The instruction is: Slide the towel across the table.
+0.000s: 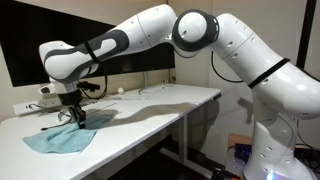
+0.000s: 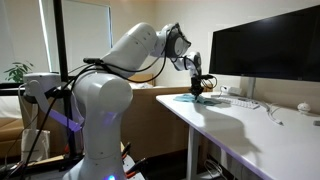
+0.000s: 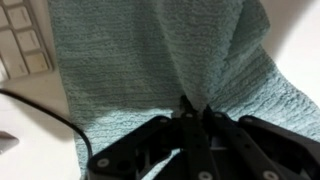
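Observation:
The light teal towel lies on the white table near its left end, under the arm; in an exterior view it shows as a thin teal patch. In the wrist view the towel fills most of the picture, with a raised fold running up from the jaws. My gripper is shut on that pinched fold of towel, its black fingers pressed together. In an exterior view the gripper points straight down onto the cloth's middle.
A large dark monitor stands at the back of the table. A white keyboard and a black cable lie right beside the towel. A small white object rests further along the table.

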Controlling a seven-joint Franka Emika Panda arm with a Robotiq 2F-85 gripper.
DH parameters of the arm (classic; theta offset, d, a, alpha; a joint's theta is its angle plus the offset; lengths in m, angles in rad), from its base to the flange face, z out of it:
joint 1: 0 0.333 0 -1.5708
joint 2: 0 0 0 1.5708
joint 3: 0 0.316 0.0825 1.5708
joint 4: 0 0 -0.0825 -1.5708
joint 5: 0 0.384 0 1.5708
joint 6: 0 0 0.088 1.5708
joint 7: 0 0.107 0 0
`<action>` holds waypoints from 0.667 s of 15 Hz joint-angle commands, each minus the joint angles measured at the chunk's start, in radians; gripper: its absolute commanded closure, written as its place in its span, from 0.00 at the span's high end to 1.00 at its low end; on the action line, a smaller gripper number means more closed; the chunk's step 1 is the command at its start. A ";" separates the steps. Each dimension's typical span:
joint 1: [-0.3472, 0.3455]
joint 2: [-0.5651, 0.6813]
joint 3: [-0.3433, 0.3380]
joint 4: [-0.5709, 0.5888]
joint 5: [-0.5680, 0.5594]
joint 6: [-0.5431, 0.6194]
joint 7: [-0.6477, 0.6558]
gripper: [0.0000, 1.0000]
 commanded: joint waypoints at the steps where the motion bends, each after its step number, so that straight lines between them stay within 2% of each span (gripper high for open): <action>1: -0.070 -0.014 -0.005 -0.058 0.036 -0.012 -0.023 0.09; 10: -0.203 -0.120 -0.046 -0.206 0.141 0.005 0.007 0.09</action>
